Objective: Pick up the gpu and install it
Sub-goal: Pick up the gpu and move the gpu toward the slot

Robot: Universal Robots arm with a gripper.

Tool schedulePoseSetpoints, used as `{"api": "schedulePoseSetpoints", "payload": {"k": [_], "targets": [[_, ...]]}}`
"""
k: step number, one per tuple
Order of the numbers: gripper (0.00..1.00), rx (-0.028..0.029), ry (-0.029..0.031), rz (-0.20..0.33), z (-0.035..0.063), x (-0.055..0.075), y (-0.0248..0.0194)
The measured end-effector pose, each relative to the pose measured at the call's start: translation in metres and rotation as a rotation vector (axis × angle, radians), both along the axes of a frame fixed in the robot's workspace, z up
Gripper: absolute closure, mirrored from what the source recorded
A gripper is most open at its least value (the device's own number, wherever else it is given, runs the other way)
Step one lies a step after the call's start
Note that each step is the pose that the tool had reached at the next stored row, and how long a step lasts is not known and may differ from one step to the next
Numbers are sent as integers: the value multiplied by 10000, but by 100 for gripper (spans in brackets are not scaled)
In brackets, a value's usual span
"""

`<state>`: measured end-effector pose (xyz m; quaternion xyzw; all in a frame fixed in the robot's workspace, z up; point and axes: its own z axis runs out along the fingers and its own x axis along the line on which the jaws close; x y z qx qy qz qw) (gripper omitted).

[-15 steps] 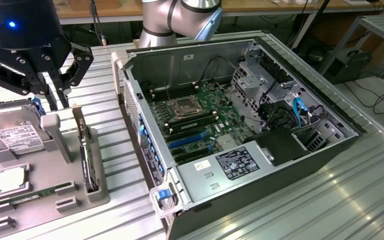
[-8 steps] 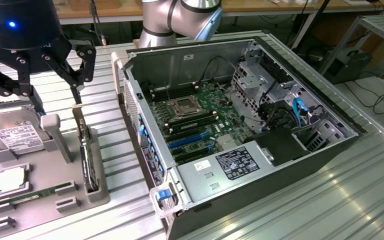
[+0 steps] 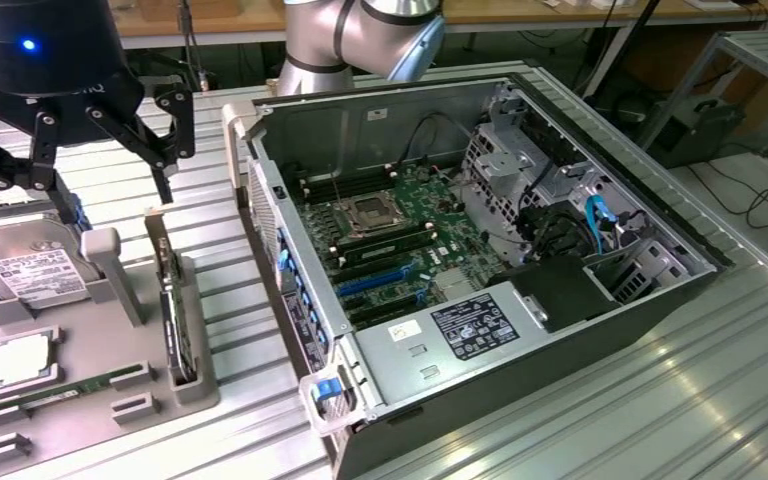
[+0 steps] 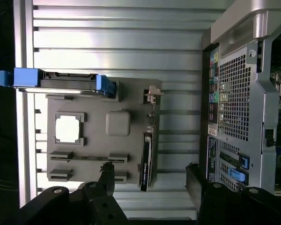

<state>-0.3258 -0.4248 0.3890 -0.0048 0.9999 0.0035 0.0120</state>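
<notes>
Jaws spread wide and empty, the gripper (image 3: 107, 190) hangs above the gpu (image 3: 171, 310), which stands on edge in the grey fixture (image 3: 84, 352) at the exterior view's left. If misaligned, which is hard to judge here, a finger could strike the thin card's edge and tip it

gpu (image 3: 171, 310) on edge in tray (image 3: 84, 425), computer case (image 3: 344, 120) beside it — exterior view's right, end effector (image 3: 108, 197) above
</notes>
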Motion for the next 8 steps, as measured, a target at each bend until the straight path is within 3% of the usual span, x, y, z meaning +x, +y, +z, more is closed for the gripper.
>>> {"api": "schedulePoseSetpoints", "payload": {"k": [2, 8], "targets": [[28, -93, -2, 0, -12, 0, 7], [28, -102, 3, 0, -37, 0, 7]]}}
